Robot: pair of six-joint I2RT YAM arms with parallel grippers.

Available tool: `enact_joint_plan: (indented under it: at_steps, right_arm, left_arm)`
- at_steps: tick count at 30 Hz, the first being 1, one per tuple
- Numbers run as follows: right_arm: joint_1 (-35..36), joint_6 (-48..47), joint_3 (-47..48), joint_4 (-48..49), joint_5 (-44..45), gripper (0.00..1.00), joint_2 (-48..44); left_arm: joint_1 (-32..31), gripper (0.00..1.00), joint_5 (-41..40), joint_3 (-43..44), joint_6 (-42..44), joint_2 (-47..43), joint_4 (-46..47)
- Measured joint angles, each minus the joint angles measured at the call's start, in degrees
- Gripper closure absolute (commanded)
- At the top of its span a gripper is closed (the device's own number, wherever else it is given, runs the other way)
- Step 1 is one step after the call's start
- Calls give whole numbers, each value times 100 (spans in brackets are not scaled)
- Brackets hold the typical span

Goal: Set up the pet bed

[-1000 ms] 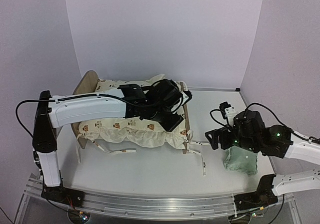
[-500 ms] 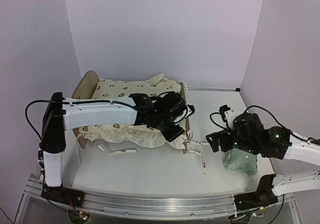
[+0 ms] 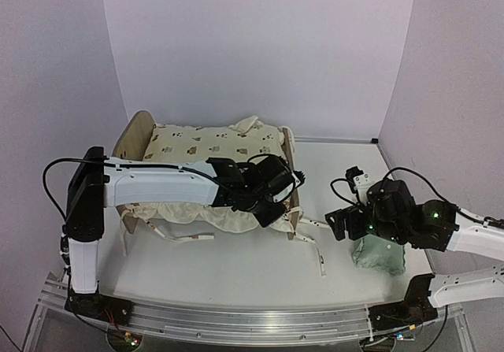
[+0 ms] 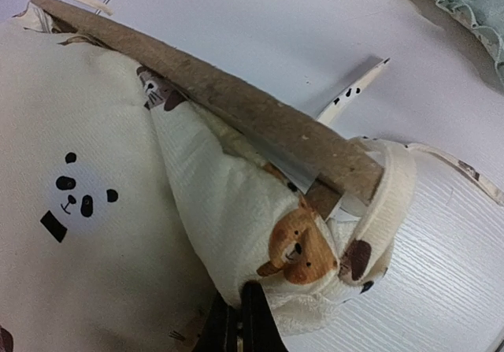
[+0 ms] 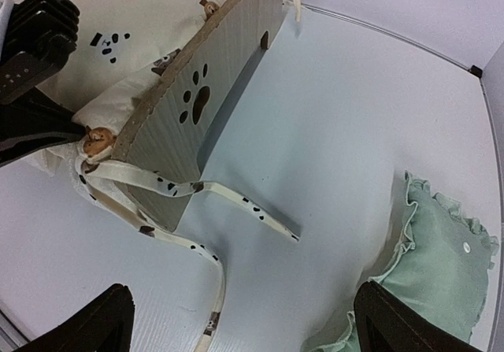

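The pet bed (image 3: 138,129), a light-wood frame, stands left of centre with the cream bear-print cushion (image 3: 213,142) spread over it. Its right end board with the paw-print cutout (image 5: 197,100) faces my right arm. My left gripper (image 3: 272,204) is at the bed's near right corner, shut on the cushion's corner (image 4: 303,250) just below the wooden board edge (image 4: 236,104). The fabric hides its fingertips (image 4: 240,324). My right gripper (image 5: 252,328) hangs open over the bare table, with nothing between its fingers. The mint green pillow (image 5: 441,265) lies to its right.
Spotted cushion ties (image 5: 236,202) trail across the table (image 5: 339,116) from the bed's right end, and more ties (image 3: 185,235) hang along the near side. The pillow (image 3: 378,253) lies under my right arm. Purple walls close in the back and sides.
My left arm has moved from over the bed down to its near right corner, and its jaws have shut. The cushion lies flatter over the bed. The right arm has barely moved.
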Motion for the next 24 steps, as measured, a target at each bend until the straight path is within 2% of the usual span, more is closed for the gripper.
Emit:
enact_joint_plan:
  at_steps: [14, 24]
  right_arm:
    - [0, -217, 124, -5, -99, 2, -27]
    - [0, -542, 520, -5, -247, 3, 392]
  left_arm:
    - [320, 100, -75, -1181, -299, -1328, 650]
    - [622, 100, 49, -1850, -502, -2017, 1120]
